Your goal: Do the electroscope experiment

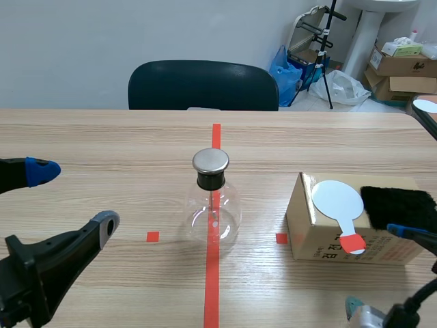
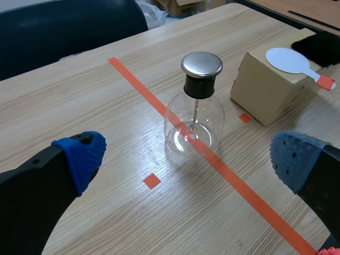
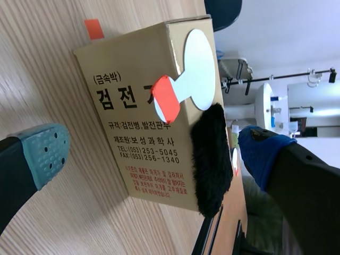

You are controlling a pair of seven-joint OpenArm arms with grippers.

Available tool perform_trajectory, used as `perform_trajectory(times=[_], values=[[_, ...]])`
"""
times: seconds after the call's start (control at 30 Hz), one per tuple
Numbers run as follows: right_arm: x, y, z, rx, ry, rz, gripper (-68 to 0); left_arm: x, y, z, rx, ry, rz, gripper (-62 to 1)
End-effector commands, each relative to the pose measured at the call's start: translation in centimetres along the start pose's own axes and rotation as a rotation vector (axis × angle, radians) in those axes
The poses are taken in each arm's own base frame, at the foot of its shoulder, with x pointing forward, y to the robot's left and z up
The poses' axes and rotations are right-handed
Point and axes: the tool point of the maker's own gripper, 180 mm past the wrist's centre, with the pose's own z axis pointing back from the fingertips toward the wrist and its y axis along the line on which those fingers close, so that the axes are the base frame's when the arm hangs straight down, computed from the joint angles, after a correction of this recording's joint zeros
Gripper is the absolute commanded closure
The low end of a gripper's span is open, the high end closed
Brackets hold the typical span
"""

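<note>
light: bright, even | shadows: soft, faint | glare: small glints on flask (image 1: 228,213), perhaps from overhead

Left gripper (image 2: 188,159): thick black fingers w/ blue dotted pads (image 2: 82,156). Right gripper (image 3: 153,149): black fingers, one pad blue, other grey-green, both dotted.
</note>
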Motion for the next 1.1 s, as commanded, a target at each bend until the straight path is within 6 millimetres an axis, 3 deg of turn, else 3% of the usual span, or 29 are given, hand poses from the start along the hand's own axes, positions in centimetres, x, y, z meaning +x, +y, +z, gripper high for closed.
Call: perform_trajectory(times=[0.0, 0.57, 1.07], values=[[-0.1, -0.7, -0.5, -0.026, -0.002, 0.023, -67.9, 1.1, -0.2, -0.1, -0.001, -0.039, 0.001, -62.3], [0.1, -0.4, -3.7, -0.105, -0.005, 0.124, -67.9, 1.3, -0.2, -0.1, 0.000, -0.050, 0.001, -62.3], [0.3, -1.1, -4.6, -0.125, -0.024, 0.157, -67.9, 1.4, -0.2, -0.1, 0.000, -0.055, 0.001, -62.3]])
